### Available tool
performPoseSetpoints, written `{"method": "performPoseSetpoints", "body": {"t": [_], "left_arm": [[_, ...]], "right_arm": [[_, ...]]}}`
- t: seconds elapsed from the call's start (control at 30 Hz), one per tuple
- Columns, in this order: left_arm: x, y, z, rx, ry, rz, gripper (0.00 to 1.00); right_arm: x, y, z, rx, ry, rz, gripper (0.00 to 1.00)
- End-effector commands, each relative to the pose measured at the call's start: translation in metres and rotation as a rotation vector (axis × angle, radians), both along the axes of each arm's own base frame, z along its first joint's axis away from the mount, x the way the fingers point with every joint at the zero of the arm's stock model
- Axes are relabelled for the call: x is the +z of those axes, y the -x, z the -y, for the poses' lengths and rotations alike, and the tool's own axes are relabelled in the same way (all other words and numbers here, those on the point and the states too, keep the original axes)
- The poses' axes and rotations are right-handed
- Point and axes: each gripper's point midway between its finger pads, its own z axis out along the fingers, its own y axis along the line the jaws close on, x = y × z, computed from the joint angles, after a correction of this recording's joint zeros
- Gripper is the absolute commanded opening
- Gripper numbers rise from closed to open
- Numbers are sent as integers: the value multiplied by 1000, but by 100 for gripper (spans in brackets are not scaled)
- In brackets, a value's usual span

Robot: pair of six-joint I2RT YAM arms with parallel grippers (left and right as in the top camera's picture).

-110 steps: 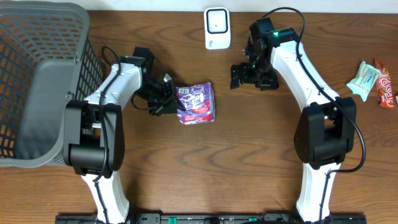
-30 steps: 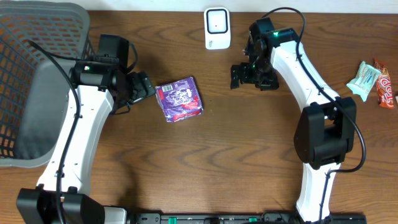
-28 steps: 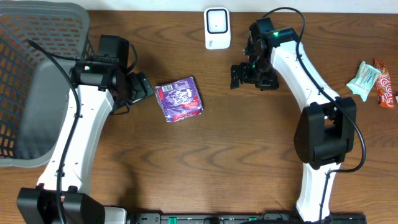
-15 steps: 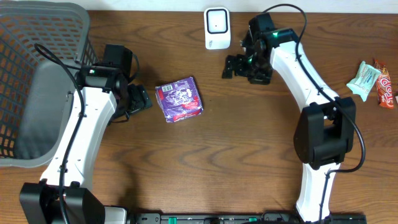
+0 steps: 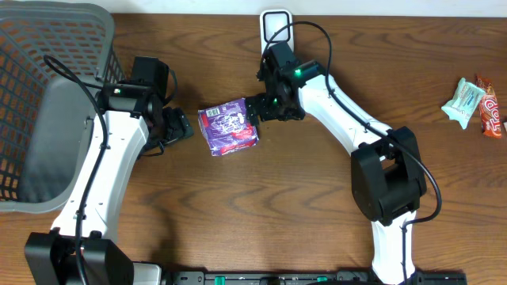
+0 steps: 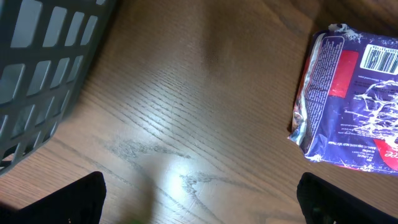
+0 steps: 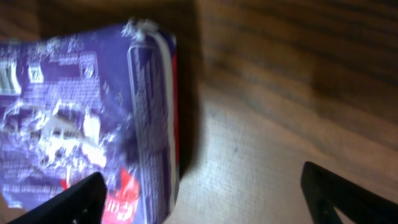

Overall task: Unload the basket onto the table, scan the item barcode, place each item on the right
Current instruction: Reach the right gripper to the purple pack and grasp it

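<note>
A purple snack packet (image 5: 230, 127) lies flat on the wooden table (image 5: 317, 206), well to the right of the grey basket (image 5: 47, 87). The left gripper (image 5: 177, 127) sits between basket and packet, fingers spread wide, holding nothing. The right gripper (image 5: 255, 105) hovers at the packet's edge farthest from the basket, also spread wide and empty. The packet looks light, soft, crinkly and probably slippery, so its crimped side seam (image 7: 163, 93) seems the safest hold. Only the left wrist view shows the barcode (image 6: 379, 57) clearly, face up. Only overhead shows the scanner (image 5: 275, 17), farther from the basket.
</note>
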Motion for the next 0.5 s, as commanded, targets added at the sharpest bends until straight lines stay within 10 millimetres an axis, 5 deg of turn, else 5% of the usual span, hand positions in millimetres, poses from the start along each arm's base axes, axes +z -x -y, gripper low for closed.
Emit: {"method": "performPoseSetpoints", "body": {"t": [0.0, 0.13, 0.23, 0.47], "left_arm": [[-5, 3, -4, 14, -17, -20, 98], [-5, 3, -4, 14, -17, -20, 98], [-5, 3, -4, 14, -17, -20, 98], [-5, 3, -4, 14, -17, -20, 98]], "right_arm": [[5, -5, -7, -2, -120, -6, 90], [19, -1, -31, 57, -281, -25, 72], [20, 3, -38, 77, -314, -33, 68], [-10, 21, -46, 88, -320, -58, 57]]}}
